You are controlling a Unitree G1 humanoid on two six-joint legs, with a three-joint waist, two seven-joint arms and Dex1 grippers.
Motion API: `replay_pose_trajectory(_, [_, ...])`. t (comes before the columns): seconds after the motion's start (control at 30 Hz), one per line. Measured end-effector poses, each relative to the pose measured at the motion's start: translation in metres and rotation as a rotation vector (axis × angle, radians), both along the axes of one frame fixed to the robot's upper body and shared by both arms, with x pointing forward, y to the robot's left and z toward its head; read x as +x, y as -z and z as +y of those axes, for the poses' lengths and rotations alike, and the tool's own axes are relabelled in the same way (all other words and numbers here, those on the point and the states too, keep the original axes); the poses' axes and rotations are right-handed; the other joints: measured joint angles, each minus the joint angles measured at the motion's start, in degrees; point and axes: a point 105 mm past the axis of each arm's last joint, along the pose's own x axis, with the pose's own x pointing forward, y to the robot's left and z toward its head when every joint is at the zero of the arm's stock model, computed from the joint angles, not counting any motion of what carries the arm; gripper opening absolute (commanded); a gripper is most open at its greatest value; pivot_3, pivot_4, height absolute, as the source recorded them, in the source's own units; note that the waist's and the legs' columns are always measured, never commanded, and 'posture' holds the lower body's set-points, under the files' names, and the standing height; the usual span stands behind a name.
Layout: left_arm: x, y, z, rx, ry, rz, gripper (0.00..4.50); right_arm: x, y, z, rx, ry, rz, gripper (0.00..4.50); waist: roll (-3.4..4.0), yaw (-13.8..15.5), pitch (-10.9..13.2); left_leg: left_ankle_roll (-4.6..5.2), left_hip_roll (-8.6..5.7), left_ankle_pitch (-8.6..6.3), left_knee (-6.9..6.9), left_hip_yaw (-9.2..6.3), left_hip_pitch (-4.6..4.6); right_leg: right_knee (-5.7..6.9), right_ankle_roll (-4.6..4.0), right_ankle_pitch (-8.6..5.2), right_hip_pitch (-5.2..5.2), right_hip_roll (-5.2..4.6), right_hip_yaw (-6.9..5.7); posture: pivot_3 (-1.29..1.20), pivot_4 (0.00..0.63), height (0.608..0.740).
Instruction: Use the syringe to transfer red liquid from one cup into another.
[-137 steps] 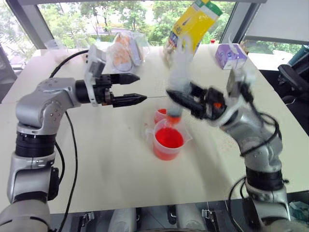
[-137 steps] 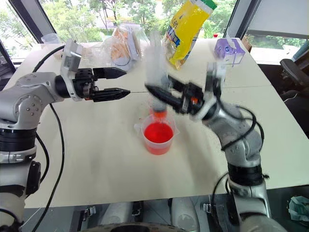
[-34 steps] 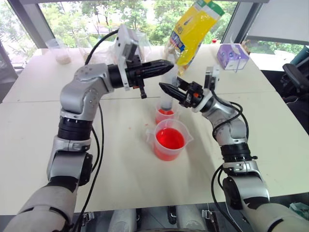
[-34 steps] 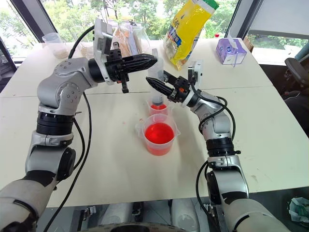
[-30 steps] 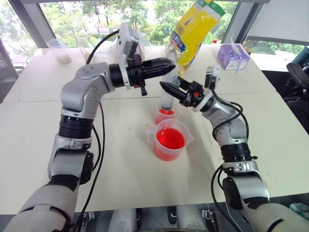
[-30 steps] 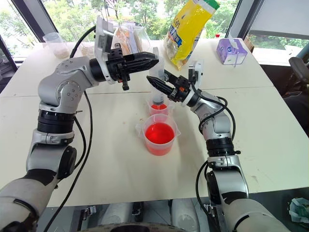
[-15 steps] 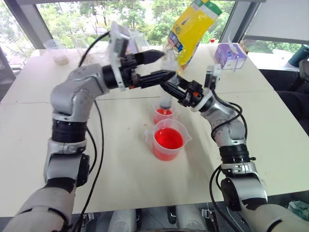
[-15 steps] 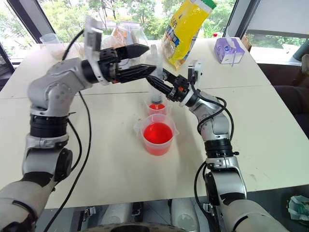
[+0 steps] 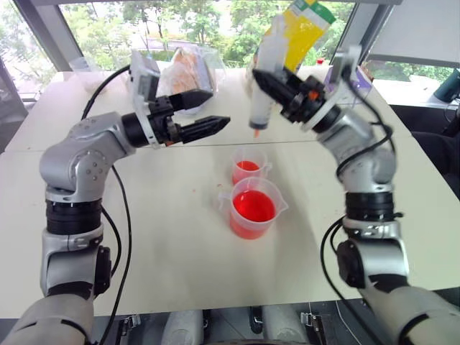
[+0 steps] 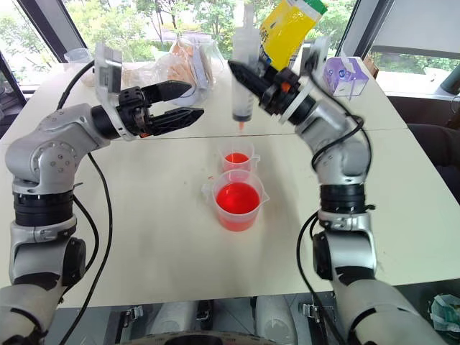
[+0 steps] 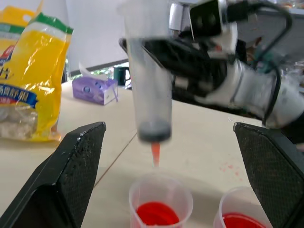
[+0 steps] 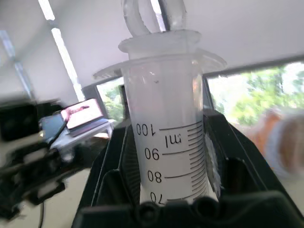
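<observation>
My right gripper (image 9: 272,85) is shut on the barrel of the clear syringe (image 9: 263,75). It holds the syringe upright in the air, orange tip down, above the small clear cup (image 9: 246,167). That cup holds a little red liquid (image 11: 153,213). In front of it stands the handled beaker (image 9: 252,208), about half full of red liquid (image 9: 251,206). My left gripper (image 9: 215,109) hovers open and empty to the left of the syringe, clear of it. In the right wrist view the syringe barrel (image 12: 171,142) with its printed marks sits between my fingers (image 12: 114,180).
A yellow bag (image 9: 296,32) stands at the back of the white table (image 9: 165,237). A purple box (image 10: 341,72) lies to its right. A clear bag of food (image 9: 183,75) lies at the back left, and a small clear cup (image 10: 75,61) stands at the far left.
My right gripper has lifted the syringe up out of the small cup. My left gripper has opened and drawn back to the left, away from the syringe's top.
</observation>
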Motion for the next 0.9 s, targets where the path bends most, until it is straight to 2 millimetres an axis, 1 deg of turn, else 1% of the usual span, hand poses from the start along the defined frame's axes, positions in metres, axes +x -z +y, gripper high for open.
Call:
replay_pose_trajectory(0.07, [-0.002, 0.007, 0.002, 0.011, -0.009, 0.01, 4.44, 0.004, -0.009, -0.021, -0.023, 0.101, 0.1, 1.4, -0.01, -0.01, 0.0, 0.01, 0.0, -0.01, -0.05, 0.0, -0.02, -0.06, -0.01, -0.01, -0.01, 0.0, 0.02, 0.0, 0.15, 0.74])
replay_pose_trajectory(0.1, [-0.002, 0.011, 0.001, 0.02, -0.012, 0.017, 4.44, 0.004, -0.008, -0.03, -0.063, 0.147, 0.158, 1.4, -0.01, -0.02, 0.0, 0.03, 0.0, -0.02, -0.06, 0.0, -0.02, -0.07, -0.01, -0.01, -0.01, 0.0, 0.02, 0.0, 0.15, 0.74])
replay_pose_trajectory(0.13, [-0.004, 0.015, 0.0, 0.032, -0.011, 0.022, 4.44, 0.004, -0.001, -0.04, -0.112, 0.194, 0.231, 1.4, -0.01, -0.01, -0.01, 0.05, 0.01, -0.03, -0.08, 0.0, -0.02, -0.09, -0.02, -0.01, -0.01, 0.0, 0.03, 0.0, 0.15, 0.74])
replay_pose_trajectory(0.17, [-0.006, 0.02, -0.001, 0.043, -0.009, 0.028, 4.44, 0.004, 0.011, -0.048, -0.172, 0.238, 0.31, 1.4, -0.02, -0.03, -0.01, 0.07, 0.01, -0.04, -0.08, 0.03, -0.02, -0.11, -0.02, -0.01, -0.02, 0.0, 0.04, 0.0, 0.15, 0.74])
replay_pose_trajectory(0.23, [-0.009, 0.027, -0.001, 0.063, -0.011, 0.039, 4.44, 0.001, 0.04, -0.063, -0.304, 0.299, 0.465, 1.4, -0.01, -0.05, -0.01, 0.08, 0.0, -0.05, -0.09, 0.05, -0.07, -0.11, -0.02, -0.01, -0.06, 0.0, 0.05, 0.0, 0.15, 0.74])
replay_pose_trajectory(0.27, [-0.01, 0.03, 0.0, 0.071, -0.011, 0.042, 4.44, -0.002, 0.053, -0.07, -0.352, 0.32, 0.525, 1.4, -0.01, -0.05, -0.01, 0.1, 0.0, -0.06, -0.09, 0.05, -0.07, -0.11, -0.02, -0.01, -0.06, 0.01, 0.05, 0.0, 0.15, 0.74])
replay_pose_trajectory(0.33, [-0.014, 0.032, 0.0, 0.083, -0.01, 0.038, 4.44, -0.01, 0.085, -0.089, -0.452, 0.366, 0.645, 1.4, -0.01, -0.03, -0.01, 0.11, -0.01, -0.06, -0.08, 0.06, -0.07, -0.12, -0.01, -0.01, -0.06, 0.04, 0.05, 0.0, 0.15, 0.74])
replay_pose_trajectory(0.4, [-0.015, 0.033, 0.0, 0.085, -0.006, 0.042, 4.44, -0.015, 0.103, -0.099, -0.502, 0.388, 0.703, 1.4, -0.01, -0.03, -0.01, 0.12, -0.03, -0.07, -0.08, 0.08, -0.06, -0.11, 0.0, -0.01, -0.06, 0.04, 0.04, 0.0, 0.15, 0.74])
replay_pose_trajectory(0.47, [-0.017, 0.033, 0.0, 0.084, 0.004, 0.046, 4.44, -0.021, 0.126, -0.109, -0.571, 0.413, 0.764, 1.4, -0.02, -0.04, -0.01, 0.12, -0.02, -0.07, -0.07, 0.08, -0.06, -0.11, 0.0, -0.01, -0.06, 0.06, 0.04, 0.0, 0.15, 0.74])
replay_pose_trajectory(0.53, [-0.018, 0.033, -0.001, 0.084, 0.009, 0.044, 4.44, -0.026, 0.148, -0.116, -0.621, 0.422, 0.816, 1.4, -0.02, -0.1, -0.01, 0.12, -0.02, -0.07, -0.06, 0.08, -0.06, -0.12, 0.01, -0.01, -0.06, 0.09, 0.04, 0.0, 0.15, 0.74])
replay_pose_trajectory(0.6, [-0.02, 0.032, -0.002, 0.082, 0.017, 0.04, 4.44, -0.03, 0.164, -0.119, -0.648, 0.421, 0.856, 1.4, -0.02, -0.15, -0.01, 0.12, -0.01, -0.06, -0.06, 0.08, -0.05, -0.11, 0.01, -0.01, -0.06, 0.11, 0.04, 0.0, 0.15, 0.74])
replay_pose_trajectory(0.63, [-0.02, 0.032, -0.002, 0.082, 0.018, 0.04, 4.44, -0.031, 0.169, -0.12, -0.655, 0.42, 0.866, 1.4, -0.02, -0.17, -0.01, 0.11, -0.01, -0.06, -0.06, 0.08, -0.05, -0.11, 0.02, -0.01, -0.07, 0.12, 0.04, 0.0, 0.15, 0.74])
replay_pose_trajectory(0.7, [-0.021, 0.031, -0.003, 0.085, 0.021, 0.035, 4.44, -0.03, 0.173, -0.121, -0.653, 0.42, 0.862, 1.4, -0.02, -0.14, -0.01, 0.11, 0.0, -0.06, -0.06, 0.08, -0.05, -0.11, 0.02, -0.01, -0.07, 0.14, 0.04, 0.0, 0.15, 0.74])
replay_pose_trajectory(0.77, [-0.023, 0.031, -0.003, 0.089, 0.024, 0.03, 4.5, -0.029, 0.173, -0.122, -0.652, 0.422, 0.855, 2.43, -0.02, -0.12, -0.01, 0.11, 0.0, -0.06, -0.04, 0.07, -0.04, -0.11, 0.02, -0.01, -0.05, 0.14, 0.04, 0.0, 0.15, 0.74])
replay_pose_trajectory(0.8, [-0.023, 0.031, -0.003, 0.089, 0.024, 0.032, 4.5, -0.029, 0.174, -0.123, -0.653, 0.425, 0.85, 2.78, -0.02, -0.09, -0.01, 0.11, 0.0, -0.06, -0.03, 0.07, -0.04, -0.11, 0.02, -0.01, -0.05, 0.14, 0.04, 0.0, 0.15, 0.74])
replay_pose_trajectory(0.9, [-0.023, 0.033, -0.002, 0.1, 0.021, 0.047, 4.5, -0.029, 0.177, -0.119, -0.642, 0.405, 0.854, 4.39, -0.02, -0.09, -0.01, 0.11, 0.0, -0.06, -0.03, 0.07, -0.05, -0.11, 0.02, -0.01, -0.05, 0.14, 0.04, 0.0, 0.15, 0.74])
